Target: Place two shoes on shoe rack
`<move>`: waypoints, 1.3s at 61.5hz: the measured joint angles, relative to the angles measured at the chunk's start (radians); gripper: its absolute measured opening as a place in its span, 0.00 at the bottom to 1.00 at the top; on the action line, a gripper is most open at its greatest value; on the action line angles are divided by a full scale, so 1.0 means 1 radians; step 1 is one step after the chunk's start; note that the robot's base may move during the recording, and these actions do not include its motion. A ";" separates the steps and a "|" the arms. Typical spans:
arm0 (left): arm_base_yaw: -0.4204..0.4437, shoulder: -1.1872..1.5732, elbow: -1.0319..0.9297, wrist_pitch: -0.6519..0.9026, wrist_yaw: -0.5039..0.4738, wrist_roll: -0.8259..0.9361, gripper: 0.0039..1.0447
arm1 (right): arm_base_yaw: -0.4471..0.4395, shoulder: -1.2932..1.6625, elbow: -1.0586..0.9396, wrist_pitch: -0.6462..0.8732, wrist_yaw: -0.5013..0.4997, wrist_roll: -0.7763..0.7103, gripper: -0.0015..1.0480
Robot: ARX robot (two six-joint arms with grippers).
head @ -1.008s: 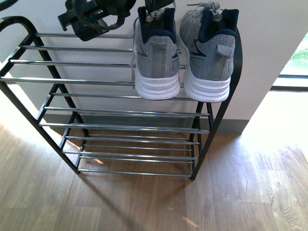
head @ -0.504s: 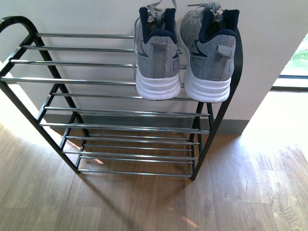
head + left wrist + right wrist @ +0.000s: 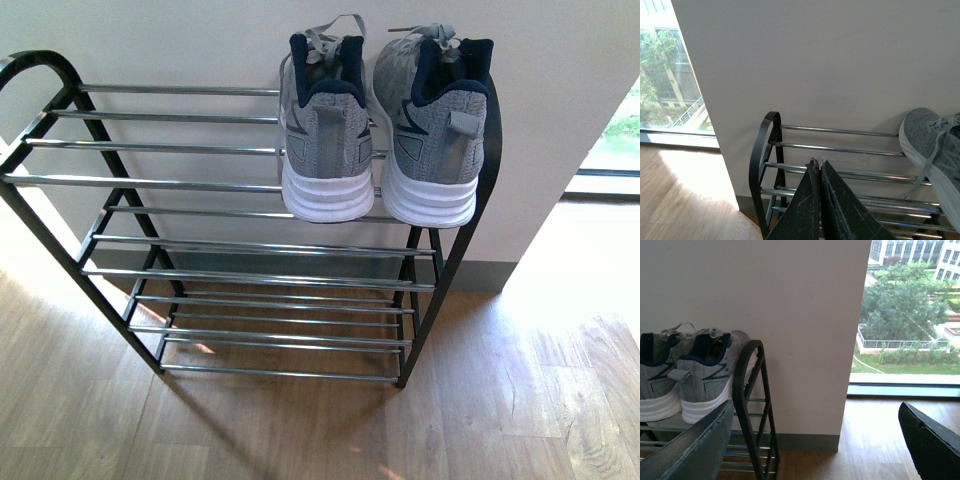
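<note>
**Both grey sneakers sitting on the top shelf, arms pulled clear**

Nearest the camera, the pale wood-plank floor is lying open in front of the rack. It is running off to the right toward the bright window. The low shoe rack, a black metal frame with thin chrome rods, is standing on it against the plain cream wall. Its lower tiers are showing bare, and its top shelf is lying free along the left part, up to the rounded black side.

The two shoes are sitting side by side at the right end of that top shelf, heels toward the camera and overhanging the front rod. The grey knit left sneaker is resting just beside the matching right sneaker, which is crowding the rack's right side loop.

The left gripper is pressing its dark tapered fingers together with nothing between them, facing the rack's left part. The right gripper is gaping wide and empty off the rack's right end.

A second ago a black gripper was hanging over the top shelf's left part; in the front view it is no longer showing. The shoes are lying just as they were.

The uppers are showing a heathered weave, navy collars, grey laces and ribbed white soles. The rods are gleaming.
</note>
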 joint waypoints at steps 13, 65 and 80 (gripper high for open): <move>0.081 -0.173 -0.108 -0.069 0.103 0.001 0.01 | 0.000 0.000 0.000 0.000 0.000 0.000 0.91; 0.122 -0.639 -0.215 -0.404 0.122 0.001 0.01 | 0.000 0.000 0.000 0.000 0.000 0.000 0.91; 0.122 -0.761 -0.215 -0.526 0.122 0.001 0.01 | 0.000 0.000 0.000 0.000 0.000 0.000 0.91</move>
